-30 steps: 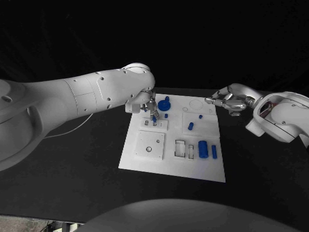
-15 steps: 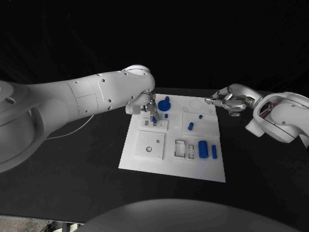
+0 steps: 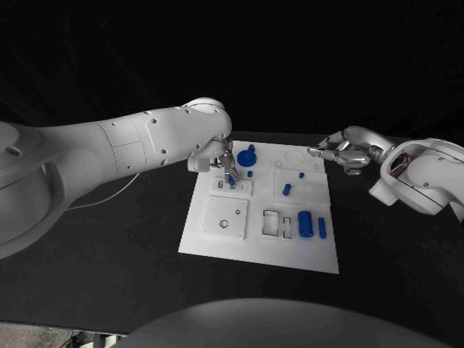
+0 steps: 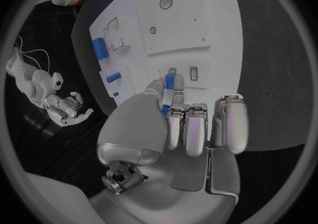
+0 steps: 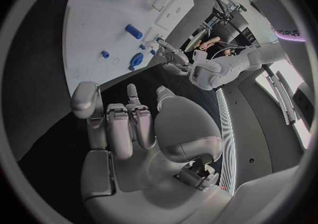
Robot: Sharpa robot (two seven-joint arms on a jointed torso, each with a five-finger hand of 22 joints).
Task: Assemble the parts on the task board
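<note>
We find no legible text, label, brand, number or sign on the task board [image 3: 262, 217], its parts or the desk [image 3: 117, 239]; one lit purple sign [image 5: 289, 32] in the room shows lettering that we cannot make out.

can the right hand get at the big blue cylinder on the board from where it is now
Probably yes. The right hand hangs empty beside the board's far right corner, and the big blue cylinder lies uncovered near the task board's right edge. The left hand works elsewhere.
</note>
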